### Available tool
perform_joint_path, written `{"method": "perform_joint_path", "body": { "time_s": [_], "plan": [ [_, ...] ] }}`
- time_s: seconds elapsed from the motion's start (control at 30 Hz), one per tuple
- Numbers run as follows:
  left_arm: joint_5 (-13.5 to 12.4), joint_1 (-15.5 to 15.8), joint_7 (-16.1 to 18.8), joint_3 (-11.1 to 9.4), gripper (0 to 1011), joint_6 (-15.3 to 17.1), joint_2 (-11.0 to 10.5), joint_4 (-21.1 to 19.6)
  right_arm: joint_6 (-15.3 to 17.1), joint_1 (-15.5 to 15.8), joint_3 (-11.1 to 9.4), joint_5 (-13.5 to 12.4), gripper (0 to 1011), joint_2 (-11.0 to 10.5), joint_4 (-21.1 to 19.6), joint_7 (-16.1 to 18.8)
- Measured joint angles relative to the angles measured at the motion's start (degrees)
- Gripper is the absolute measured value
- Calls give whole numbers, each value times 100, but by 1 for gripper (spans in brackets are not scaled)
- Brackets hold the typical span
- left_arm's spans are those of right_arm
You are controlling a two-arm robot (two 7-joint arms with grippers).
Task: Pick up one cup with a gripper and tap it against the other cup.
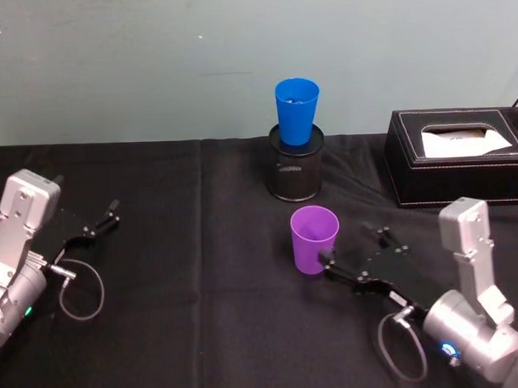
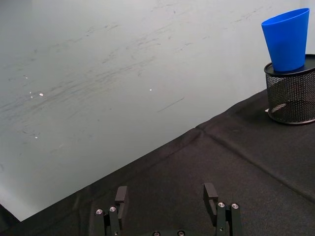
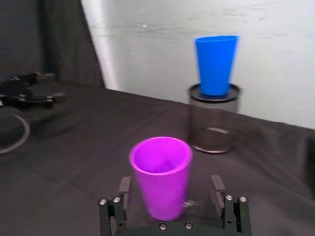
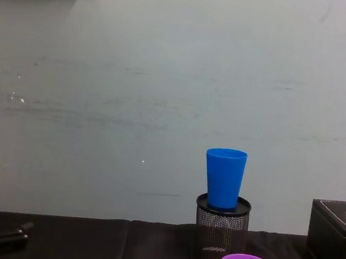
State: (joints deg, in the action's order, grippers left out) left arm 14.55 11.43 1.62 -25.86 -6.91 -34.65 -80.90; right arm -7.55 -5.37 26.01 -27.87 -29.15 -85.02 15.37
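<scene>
A purple plastic tapered cup [image 1: 314, 238] stands upright mid-desk on the black-clothed desk [image 1: 204, 332]. The right gripper [image 1: 352, 248], its thin black fingers spread, sits just beside the cup's right side. At the far edge, a bright blue plastic cup [image 1: 297, 110] stands on an upturned black wire-mesh pen holder [image 1: 296, 171]. The left gripper [image 1: 102, 218] rests near the left edge.

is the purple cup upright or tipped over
Upright: the purple cup stands mouth up on the black cloth, by the open right gripper.
</scene>
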Motion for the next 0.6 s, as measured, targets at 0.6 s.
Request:
{"method": "perform_joint_path", "body": {
  "time_s": [0.6],
  "plan": [
    [0,0,0,0,1000,0,0,0,53,-335,64,254,1003,597,558,246]
  ]
}}
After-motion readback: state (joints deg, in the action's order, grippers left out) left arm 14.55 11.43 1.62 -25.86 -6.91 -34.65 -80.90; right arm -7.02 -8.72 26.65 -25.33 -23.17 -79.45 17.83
